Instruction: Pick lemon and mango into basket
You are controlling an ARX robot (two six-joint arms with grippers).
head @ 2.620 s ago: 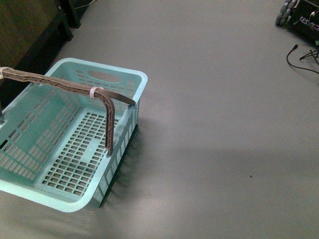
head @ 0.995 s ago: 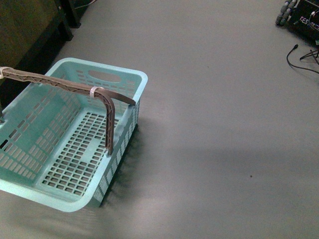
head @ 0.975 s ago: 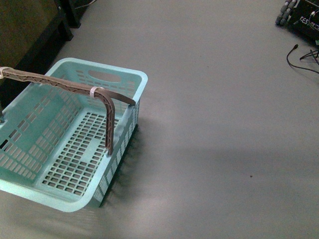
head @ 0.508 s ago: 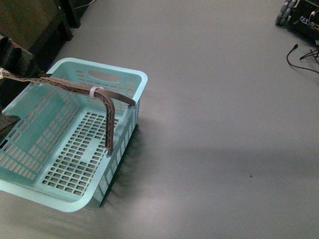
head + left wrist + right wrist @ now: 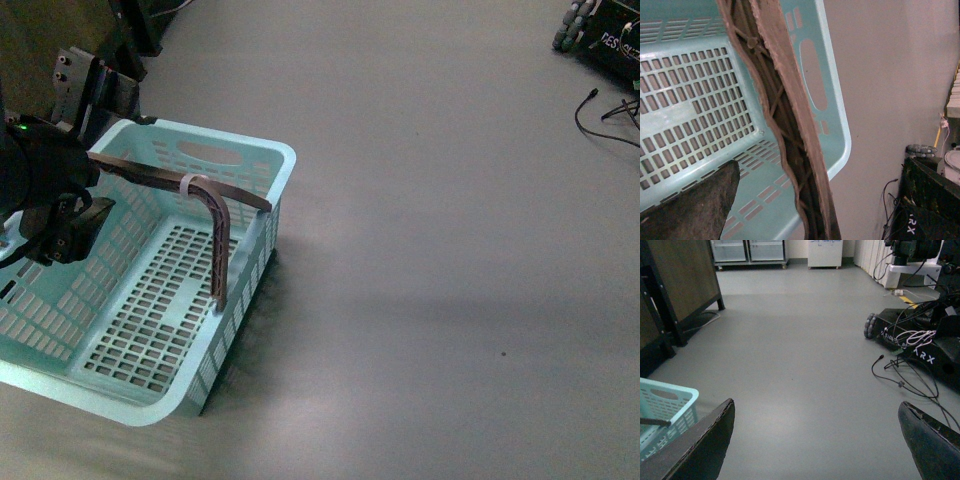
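The teal basket [image 5: 285,160] is seen standing on the grey floor [image 5: 450,250] to the robot's left, with its brown handle [image 5: 215,215] arched across it. The left pincer [image 5: 68,232] is held over the basket's interior, close beside the handle. Two dark fingers are shown wide apart by the left wrist camera, so this pincer is open. The right pincer [image 5: 816,407] is held spread wide above the floor, well apart from the basket.
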